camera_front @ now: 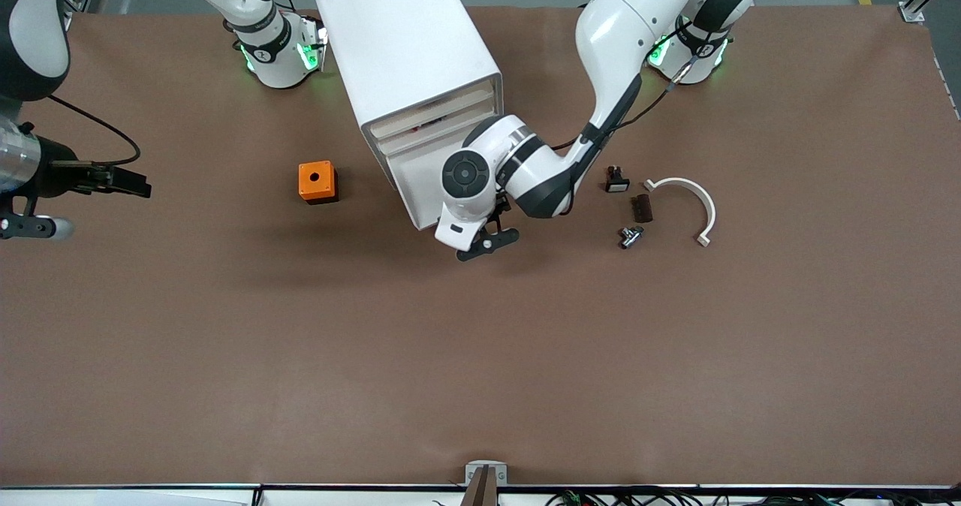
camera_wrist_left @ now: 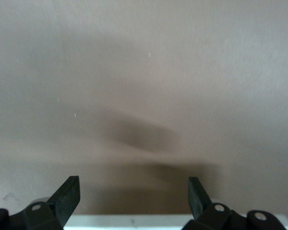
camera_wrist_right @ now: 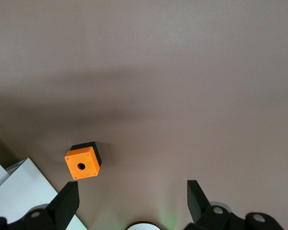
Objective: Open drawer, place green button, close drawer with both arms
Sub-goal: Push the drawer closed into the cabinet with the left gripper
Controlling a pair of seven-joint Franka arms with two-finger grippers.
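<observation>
The white cabinet (camera_front: 405, 48) stands near the robots' bases, with its drawers (camera_front: 439, 119) facing the front camera. Its lower front shows as a white face (camera_front: 415, 187); I cannot tell which drawer that is or how far out it stands. My left gripper (camera_front: 488, 245) is open right at the bottom of that face. In the left wrist view a white edge (camera_wrist_left: 134, 221) lies between the fingers of the left gripper (camera_wrist_left: 133, 184), which hold nothing. A tiny piece that I take for the button (camera_front: 631, 236) lies toward the left arm's end. My right gripper (camera_front: 131, 182) (camera_wrist_right: 132, 187) is moving, open, high over the table.
An orange box (camera_front: 317, 182) (camera_wrist_right: 83, 161) with a round hole sits beside the cabinet toward the right arm's end. Around the button lie a black piece with a white face (camera_front: 617, 180), a dark block (camera_front: 641, 207) and a white curved bracket (camera_front: 687, 204).
</observation>
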